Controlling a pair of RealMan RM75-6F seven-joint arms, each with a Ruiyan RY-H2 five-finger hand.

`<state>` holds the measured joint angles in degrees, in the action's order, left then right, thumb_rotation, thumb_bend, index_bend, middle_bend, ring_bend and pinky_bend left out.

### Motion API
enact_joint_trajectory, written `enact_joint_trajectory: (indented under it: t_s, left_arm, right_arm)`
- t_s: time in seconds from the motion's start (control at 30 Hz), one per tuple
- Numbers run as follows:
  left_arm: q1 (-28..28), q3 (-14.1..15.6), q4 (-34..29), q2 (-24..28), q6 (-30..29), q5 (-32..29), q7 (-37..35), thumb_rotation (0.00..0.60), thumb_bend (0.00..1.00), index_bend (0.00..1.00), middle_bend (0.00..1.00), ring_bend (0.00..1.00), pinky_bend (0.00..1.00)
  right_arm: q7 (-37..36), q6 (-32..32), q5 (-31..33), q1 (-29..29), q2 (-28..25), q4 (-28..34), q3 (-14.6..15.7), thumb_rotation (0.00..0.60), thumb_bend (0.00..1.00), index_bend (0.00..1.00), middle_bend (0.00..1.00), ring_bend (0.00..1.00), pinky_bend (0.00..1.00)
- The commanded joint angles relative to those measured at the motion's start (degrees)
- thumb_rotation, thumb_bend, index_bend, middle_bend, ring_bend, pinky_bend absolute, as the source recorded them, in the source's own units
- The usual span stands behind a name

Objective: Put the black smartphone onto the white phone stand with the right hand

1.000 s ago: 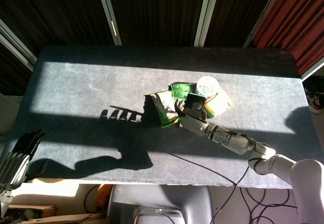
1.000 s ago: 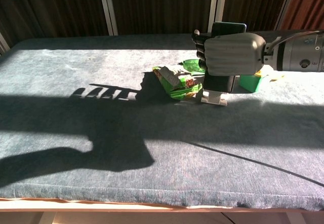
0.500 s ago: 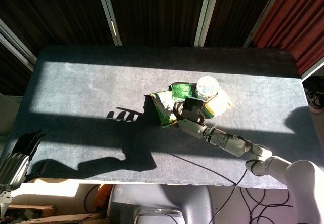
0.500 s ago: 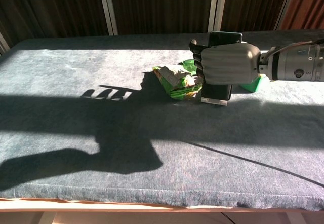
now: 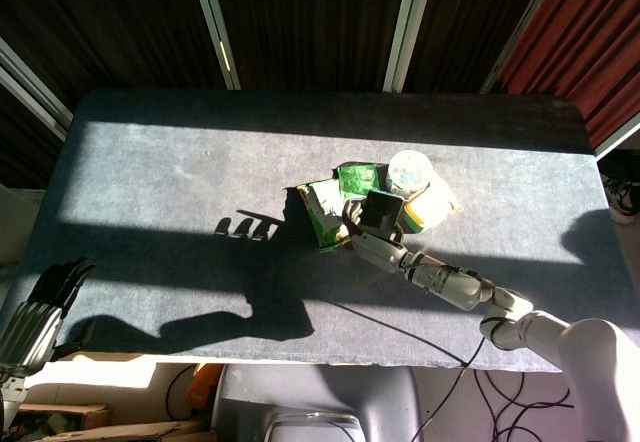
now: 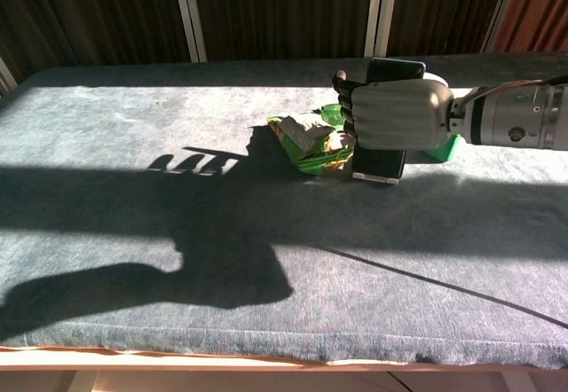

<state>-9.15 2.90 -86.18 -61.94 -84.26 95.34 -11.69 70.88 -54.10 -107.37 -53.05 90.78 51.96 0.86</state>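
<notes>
Now the right hand [image 6: 395,115] grips the black smartphone [image 6: 396,70] (upright) over the white phone stand [image 6: 374,177].

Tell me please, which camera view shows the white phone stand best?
The chest view: a white edge of the phone stand shows beneath the black smartphone that the right hand grips. In the head view, phone and hand hide the stand completely.
</notes>
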Motion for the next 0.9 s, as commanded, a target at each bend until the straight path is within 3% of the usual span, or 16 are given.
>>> enact_joint_trajectory:
  t_s: [0.03, 0.27, 0.63, 0.9]
  left_arm:
    - [-0.01, 0.02, -0.03, 0.02, -0.01, 0.05, 0.00, 0.600, 0.40, 0.00, 0.00, 0.00, 0.00]
    - [0.15, -0.05, 0.04, 0.05, -0.25, -0.14, -0.21, 0.600, 0.40, 0.00, 0.00, 0.00, 0.00]
    - [0.05, -0.08, 0.00, 0.10, -0.11, -0.11, -0.19, 0.600, 0.40, 0.00, 0.00, 0.00, 0.00]
    - [0.01, -0.04, -0.01, 0.14, -0.02, -0.08, -0.25, 0.600, 0.40, 0.00, 0.00, 0.00, 0.00]
  right_arm:
    - [0.26, 0.31, 0.08, 0.03, 0.08, -0.03, 0.08, 0.600, 0.29, 0.84, 0.60, 0.40, 0.37]
    - [0.87, 0.65, 0.59, 0.21, 0.04, 0.22, -0.10, 0.600, 0.28, 0.74, 0.59, 0.38, 0.36]
    - [1.48, 1.29, 1.35, 0.38, 0.51, 0.19, -0.30, 0.600, 0.27, 0.41, 0.52, 0.34, 0.34]
    - [1.64, 1.46, 1.80, 0.43, 0.70, 0.26, -0.50, 0.600, 0.27, 0.31, 0.50, 0.32, 0.33]
